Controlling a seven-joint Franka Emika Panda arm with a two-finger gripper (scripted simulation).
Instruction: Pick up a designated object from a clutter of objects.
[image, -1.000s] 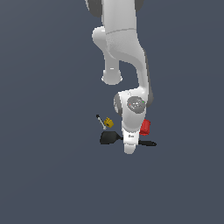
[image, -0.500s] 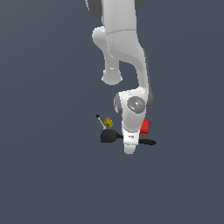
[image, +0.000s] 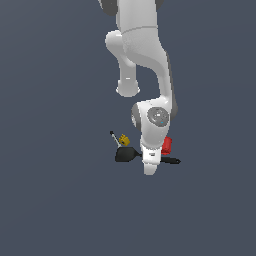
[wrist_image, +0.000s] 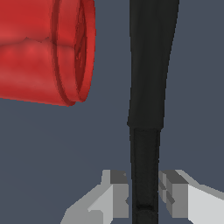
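The designated object, a black spatula (image: 125, 155), is just starting to lift off the floor in my gripper with its broad head toward the exterior view's left and its thin handle (image: 172, 160) sticking out to the right. My gripper (image: 150, 169) is low over the middle of the handle. In the wrist view the gripper (wrist_image: 144, 192) has its two grey fingers (wrist_image: 116, 192) pressed against either side of the black handle (wrist_image: 151, 65), shut on it. The rest of the clutter sits close by: a red ribbed cylinder (image: 167, 145) (wrist_image: 43, 48) right beside the handle and a tiny yellow piece (image: 124, 141) with a thin pale grey rod with a black end.
The floor is a plain dark grey surface (image: 60, 200). The white arm (image: 142, 55) rises above the objects and hides the middle of the spatula in the exterior view.
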